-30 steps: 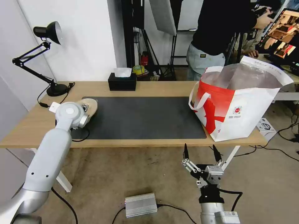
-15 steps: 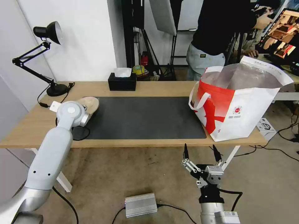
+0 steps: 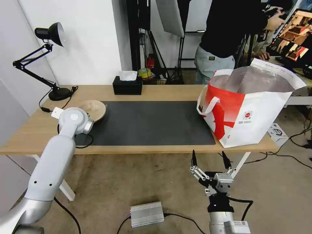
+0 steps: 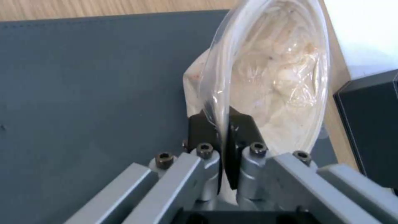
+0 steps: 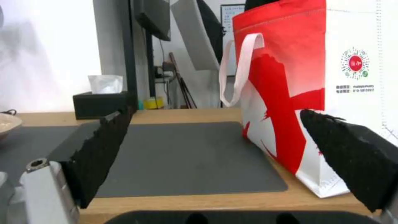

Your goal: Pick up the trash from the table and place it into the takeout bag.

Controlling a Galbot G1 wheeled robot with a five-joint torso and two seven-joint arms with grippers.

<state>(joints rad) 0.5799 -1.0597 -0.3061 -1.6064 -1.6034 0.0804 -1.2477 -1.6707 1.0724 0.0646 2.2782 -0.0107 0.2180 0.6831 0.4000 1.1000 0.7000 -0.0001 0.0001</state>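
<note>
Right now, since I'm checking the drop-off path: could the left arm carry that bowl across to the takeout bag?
Probably yes. The left gripper is shut on the pulp bowl, and the mat toward the takeout bag lies bare.

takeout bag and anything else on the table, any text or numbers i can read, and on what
"010-5810921": a number line on the white panel of the takeout bag, as far as the right wrist view lets it be read.
The line above that number: too small to read.
Round red logo ringed with dots, on the same panel: a sign, no legible words.
Black tissue box: no text visible.
</note>
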